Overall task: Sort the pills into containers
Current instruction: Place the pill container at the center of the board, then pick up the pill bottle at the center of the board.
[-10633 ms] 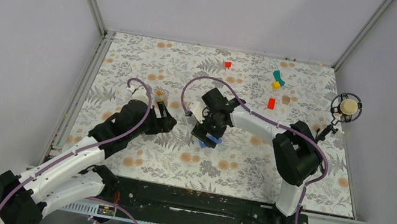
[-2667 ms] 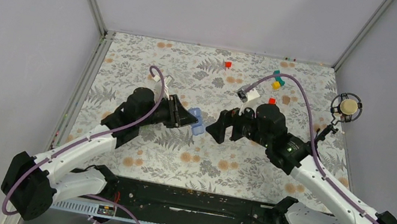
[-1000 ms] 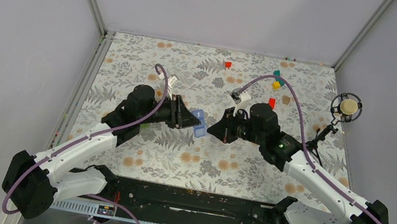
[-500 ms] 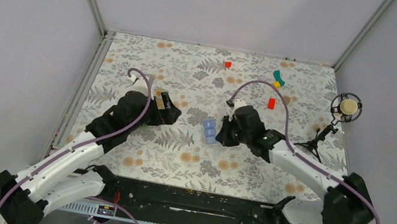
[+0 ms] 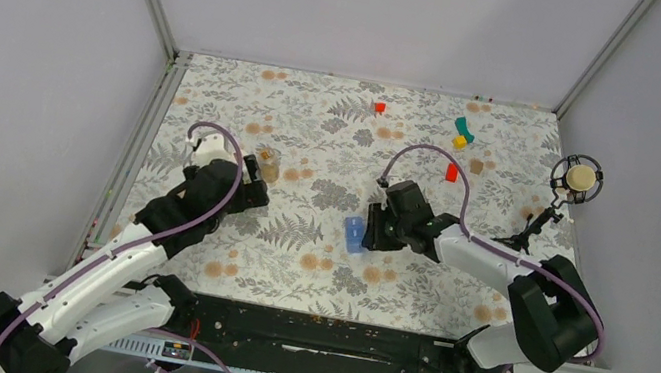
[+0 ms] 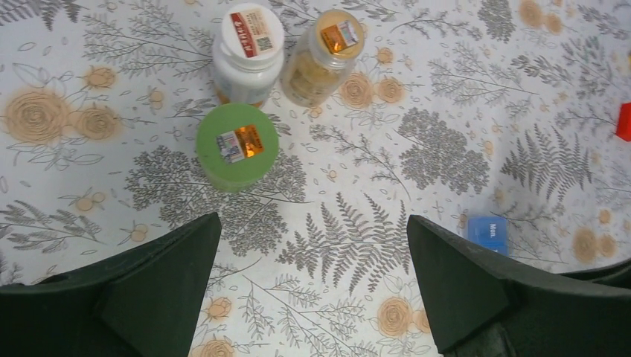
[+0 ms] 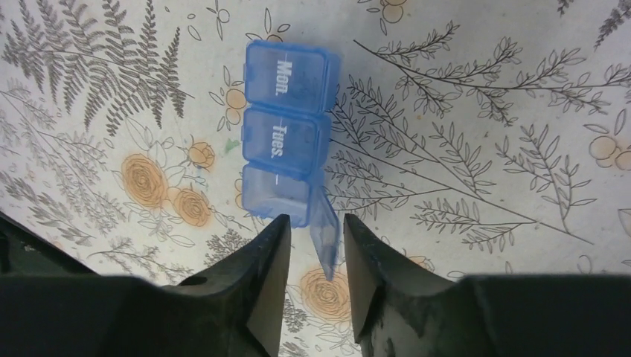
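Observation:
The containers are one translucent blue pill box (image 7: 286,134) lying flat on the flowered table, its lids marked Mon. and Tues. The third compartment's lid (image 7: 326,239) stands up open. My right gripper (image 7: 315,219) is at that end, its jaws a little apart on either side of the raised lid, with gaps both sides. From above, the pill box (image 5: 354,234) lies just left of the right gripper (image 5: 369,225). My left gripper (image 6: 312,219) is wide open and empty, near a green-capped bottle (image 6: 236,145), a white bottle (image 6: 248,37) and a clear bottle (image 6: 327,46) with tan contents.
Red blocks (image 5: 379,108) (image 5: 451,172), a teal piece (image 5: 464,127) and a yellow block (image 5: 460,141) lie at the back right. A round object on a small stand (image 5: 575,177) sits at the right edge. Metal rails and walls border the table.
The left gripper let go of the pill box, opened wide and drew back left to the bottles. The right arm lowered the box to the table and its jaws parted.

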`<state>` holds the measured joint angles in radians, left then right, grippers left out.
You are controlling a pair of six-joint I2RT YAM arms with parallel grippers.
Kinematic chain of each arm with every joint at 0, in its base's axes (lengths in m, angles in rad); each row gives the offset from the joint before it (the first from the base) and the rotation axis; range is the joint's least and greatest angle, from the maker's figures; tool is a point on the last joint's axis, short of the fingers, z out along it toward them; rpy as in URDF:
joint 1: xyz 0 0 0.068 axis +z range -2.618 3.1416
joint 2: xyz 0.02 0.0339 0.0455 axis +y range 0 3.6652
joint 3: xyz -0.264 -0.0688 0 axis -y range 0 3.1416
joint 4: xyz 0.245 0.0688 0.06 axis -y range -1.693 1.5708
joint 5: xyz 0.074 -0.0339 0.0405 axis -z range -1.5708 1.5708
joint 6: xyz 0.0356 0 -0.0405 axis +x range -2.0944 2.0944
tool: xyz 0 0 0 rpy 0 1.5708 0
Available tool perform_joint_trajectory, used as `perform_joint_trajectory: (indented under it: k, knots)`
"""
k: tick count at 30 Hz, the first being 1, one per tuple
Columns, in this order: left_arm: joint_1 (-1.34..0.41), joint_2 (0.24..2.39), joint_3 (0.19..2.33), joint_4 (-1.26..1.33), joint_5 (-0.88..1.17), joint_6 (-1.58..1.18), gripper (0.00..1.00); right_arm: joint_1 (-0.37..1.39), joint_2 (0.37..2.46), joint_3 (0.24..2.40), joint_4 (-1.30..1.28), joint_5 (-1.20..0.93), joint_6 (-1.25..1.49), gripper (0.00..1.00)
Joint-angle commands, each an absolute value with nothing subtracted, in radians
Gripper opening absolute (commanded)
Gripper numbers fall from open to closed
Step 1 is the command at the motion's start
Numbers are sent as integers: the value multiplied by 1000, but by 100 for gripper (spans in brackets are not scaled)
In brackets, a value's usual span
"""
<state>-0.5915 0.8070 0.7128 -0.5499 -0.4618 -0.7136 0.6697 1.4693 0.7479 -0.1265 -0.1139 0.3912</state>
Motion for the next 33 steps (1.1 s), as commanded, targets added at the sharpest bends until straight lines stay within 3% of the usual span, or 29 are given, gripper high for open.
perform_joint_trajectory:
  k: [1, 5, 9, 16, 20, 23, 33]
  knots:
    - [-588, 798, 755, -582, -551, -738, 99, 665, 1444, 798, -157, -132, 386, 52]
    - [-586, 769, 783, -615, -594, -731, 99, 664, 1379, 866, -236, -55, 413, 71]
    - [-585, 733, 823, -675, -676, -739, 98, 689, 1373, 957, -263, -27, 436, 79]
    - [-585, 640, 892, -787, -809, -722, 98, 849, 1566, 1176, -169, -49, 509, 81]
    - [-586, 571, 924, -828, -854, -721, 98, 950, 1732, 1347, -123, -6, 531, 87]
    - [-586, 524, 934, -828, -849, -704, 99, 1021, 1841, 1465, -108, 70, 529, 91]
    - [-586, 439, 957, -848, -745, -713, 99, 1141, 2180, 1849, -184, 250, 386, 90]
